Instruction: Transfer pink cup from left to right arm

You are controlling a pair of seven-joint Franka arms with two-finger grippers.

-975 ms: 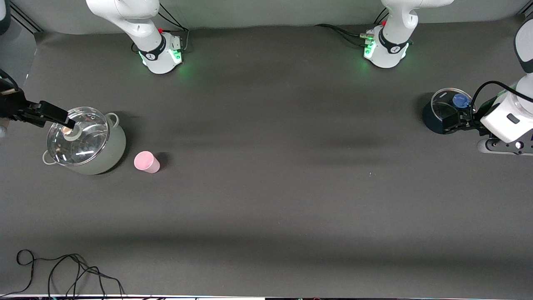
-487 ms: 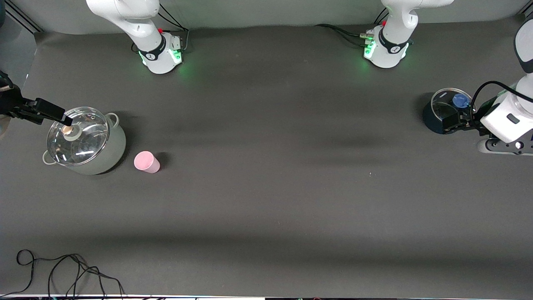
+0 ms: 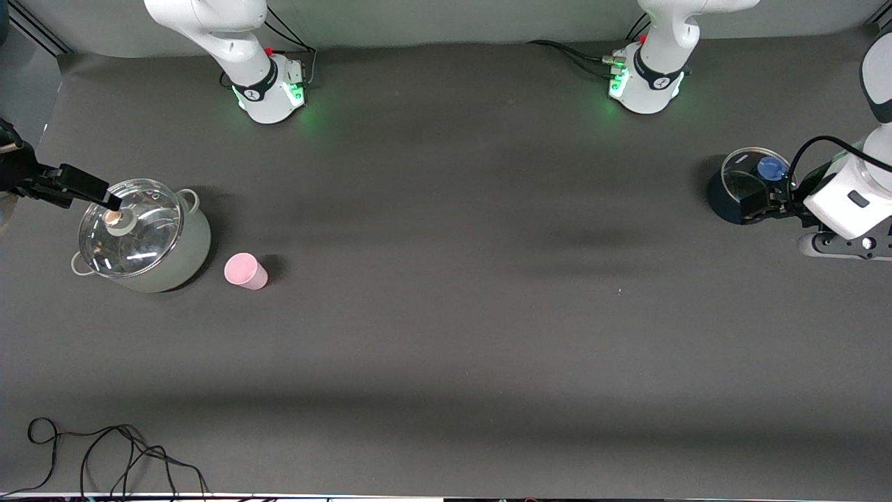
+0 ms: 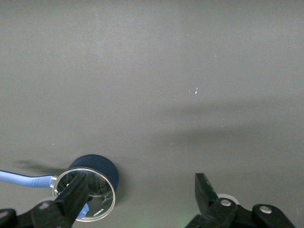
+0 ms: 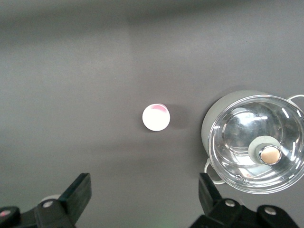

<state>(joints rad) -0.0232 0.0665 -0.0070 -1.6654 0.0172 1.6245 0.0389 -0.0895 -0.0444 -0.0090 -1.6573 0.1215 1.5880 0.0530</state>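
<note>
So, in the front view you are looking at the pink cup (image 3: 245, 270) standing upright on the worktop (image 3: 460, 314), just beside the lidded pot (image 3: 143, 237) at the right arm's end and slightly nearer the camera than it. Neither arm is touching the cup. The right gripper (image 3: 104, 201) is hovering over the pot's lid edge; the left gripper (image 3: 756, 207) is hanging over the dark blue saucepan (image 3: 739, 188) at the left arm's end, well apart from the cup.

Moving to the left wrist view, the left gripper's (image 4: 140, 194) jaws are standing wide apart, holding nothing, above the saucepan (image 4: 90, 183).

Lastly, in the right wrist view, the right gripper's (image 5: 145, 197) jaws are also gaping wide and bare, with the cup (image 5: 156, 117) and pot (image 5: 254, 147) below.

You are seeing no handover in progress: this fits either a cup awaiting pickup or one set down afterwards.
</note>
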